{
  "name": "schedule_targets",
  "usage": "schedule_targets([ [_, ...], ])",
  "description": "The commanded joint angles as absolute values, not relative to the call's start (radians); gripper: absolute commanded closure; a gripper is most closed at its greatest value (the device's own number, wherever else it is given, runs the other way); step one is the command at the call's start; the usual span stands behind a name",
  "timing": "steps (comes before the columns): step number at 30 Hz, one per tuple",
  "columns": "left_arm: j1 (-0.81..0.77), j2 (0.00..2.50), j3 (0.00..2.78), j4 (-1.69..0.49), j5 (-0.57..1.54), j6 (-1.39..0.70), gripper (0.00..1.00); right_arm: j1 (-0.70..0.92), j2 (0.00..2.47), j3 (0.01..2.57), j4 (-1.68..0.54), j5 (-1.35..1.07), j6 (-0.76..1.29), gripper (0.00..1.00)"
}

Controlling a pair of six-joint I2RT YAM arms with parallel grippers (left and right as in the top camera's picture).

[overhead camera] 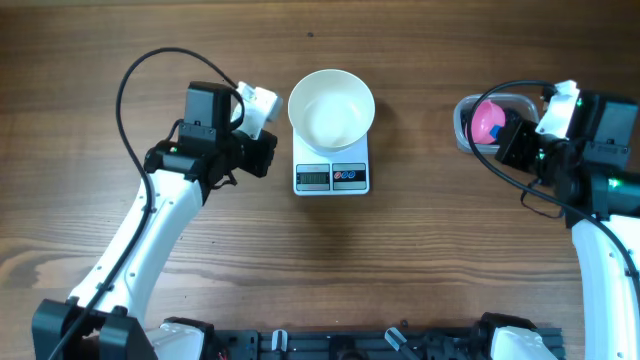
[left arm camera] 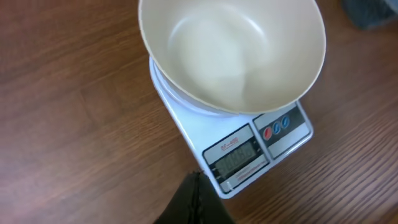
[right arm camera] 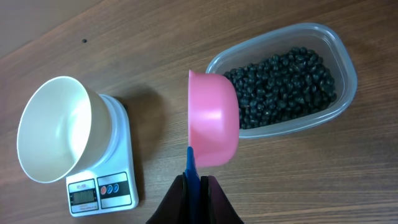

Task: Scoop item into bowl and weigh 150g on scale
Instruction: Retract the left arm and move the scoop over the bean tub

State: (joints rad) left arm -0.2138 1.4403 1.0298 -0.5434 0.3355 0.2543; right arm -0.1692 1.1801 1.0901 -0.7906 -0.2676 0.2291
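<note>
The white bowl [overhead camera: 331, 108] stands empty on the small white scale [overhead camera: 331, 177], whose display faces the table's front; both also show in the left wrist view, bowl [left arm camera: 231, 53] and scale [left arm camera: 261, 146]. My left gripper [left arm camera: 196, 186] is shut and empty, just left of the scale. The item, small black beans [right arm camera: 283, 81], fills a clear plastic tub [right arm camera: 343, 62] at the right. My right gripper [right arm camera: 194, 179] is shut on the blue handle of a pink scoop [right arm camera: 213, 118]. The scoop is turned on its side over the tub's left end, its inside hidden.
Bare wooden tabletop lies between the scale and the tub [overhead camera: 462, 122]. Black cables loop above each arm. The arm bases stand along the front edge.
</note>
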Motion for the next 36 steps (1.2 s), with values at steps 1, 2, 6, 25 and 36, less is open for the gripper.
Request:
schedule_targets([
  [1,-0.206,1.46,1.025,-0.535,0.309,0.394,0.96,-0.171,1.186,1.109,-0.791,-0.254,0.21,0.96],
  [2,-0.206,1.46,1.025,-0.535,0.28,0.394,0.96,-0.171,1.186,1.109,-0.789,-0.253,0.208,0.96],
  [6,-0.193,1.46,1.025,-0.51,0.176,0.434,0.96,-0.171,1.187,1.109,-0.746,-0.235,0.205,0.96],
  [25,-0.124,1.461,1.025,-0.476,0.231,0.469,0.96,-0.171,1.188,1.109,-0.719,-0.233,0.183,0.96],
  [36,-0.126,1.461,1.025,-0.609,0.453,0.823,0.96,-0.171,1.188,1.109,-0.742,-0.238,0.114,0.96],
])
